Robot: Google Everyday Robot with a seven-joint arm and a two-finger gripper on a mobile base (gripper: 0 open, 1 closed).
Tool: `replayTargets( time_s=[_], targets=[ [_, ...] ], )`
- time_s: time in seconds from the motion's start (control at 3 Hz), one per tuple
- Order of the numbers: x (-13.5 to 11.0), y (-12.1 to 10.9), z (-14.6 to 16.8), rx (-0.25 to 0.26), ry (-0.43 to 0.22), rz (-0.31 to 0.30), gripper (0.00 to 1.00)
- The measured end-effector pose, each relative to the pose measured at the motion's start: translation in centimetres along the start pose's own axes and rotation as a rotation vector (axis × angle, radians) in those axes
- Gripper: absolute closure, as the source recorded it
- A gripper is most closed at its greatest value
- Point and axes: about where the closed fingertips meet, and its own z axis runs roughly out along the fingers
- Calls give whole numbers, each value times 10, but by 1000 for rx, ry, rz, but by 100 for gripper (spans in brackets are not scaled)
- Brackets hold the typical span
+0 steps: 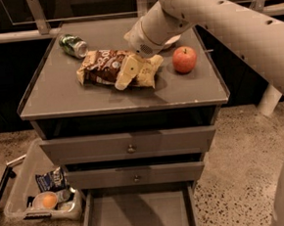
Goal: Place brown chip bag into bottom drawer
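Crinkly brown chip bag [101,66] with tan ends lies mid-way across the flat grey cabinet top [57,99]. Gripper [136,69] sits on the bag's right end; whether it grips can't be told. Bottom drawer [140,218], a shallow grey tray, stands open.

A grey cabinet [49,95] stands on speckled terrazzo floor [239,168], dark panels [99,1] and pale metal rails [38,15] behind it.
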Motion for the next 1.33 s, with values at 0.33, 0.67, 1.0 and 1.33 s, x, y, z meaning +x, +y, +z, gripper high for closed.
replayTargets(
  time_s=[0.33,0.67,1.0,1.33],
  targets=[
    [5,-1,17,-18,19,12,0],
    [12,-2,27,-31,36,25,0],
    [12,-2,28,-31,36,25,19],
    [12,-2,28,-31,36,25,42]
  ],
)
